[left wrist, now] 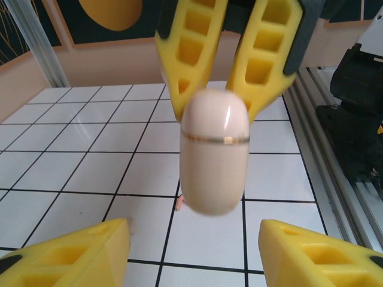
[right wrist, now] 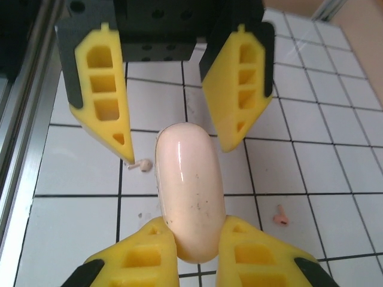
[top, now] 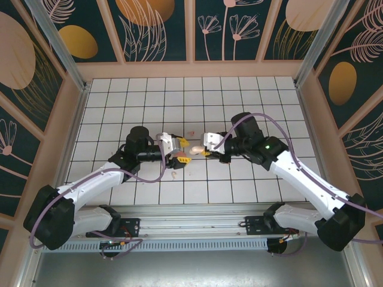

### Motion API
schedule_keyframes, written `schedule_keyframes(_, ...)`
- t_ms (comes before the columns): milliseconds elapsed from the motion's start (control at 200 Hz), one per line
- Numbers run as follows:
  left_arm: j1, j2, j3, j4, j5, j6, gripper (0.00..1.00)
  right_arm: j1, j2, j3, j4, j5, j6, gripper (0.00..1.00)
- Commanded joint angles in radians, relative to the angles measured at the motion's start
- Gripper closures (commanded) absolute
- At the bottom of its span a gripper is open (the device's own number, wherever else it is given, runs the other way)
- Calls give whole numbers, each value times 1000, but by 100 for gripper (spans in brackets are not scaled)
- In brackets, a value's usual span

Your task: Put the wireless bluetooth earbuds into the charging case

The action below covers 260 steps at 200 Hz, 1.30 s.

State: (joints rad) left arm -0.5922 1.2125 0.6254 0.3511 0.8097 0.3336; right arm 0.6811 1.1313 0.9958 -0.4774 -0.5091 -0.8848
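White tiled tabletop [top: 239, 95] with black grid, walled by dark floral panels [top: 227, 30].

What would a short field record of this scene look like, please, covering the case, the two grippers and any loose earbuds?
charging case: pale beige capsule, lid shut
right gripper: jaws shut on one end of the case
left gripper: jaws open, flanking the other end
loose earbuds: one pale beige earbud and one pink earbud, both lying on the tiled table
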Motion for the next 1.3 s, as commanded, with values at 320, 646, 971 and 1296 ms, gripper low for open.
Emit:
schedule_keyframes(320,-16,29,43,-29,46,19,49,34,45,42,-13,5,-14,86)
schedule_keyframes(646,-18,37,45,-9,70,-1,53,41,54,55,0,-16,-13,85)
schedule_keyframes(971,-20,37,43,-2,68,-11,73,46,53,49,14,-29,-5,84)
schedule_keyframes(1296,-21,36,44,-13,62,-2,78,29,26,15,85,-69,49,62)
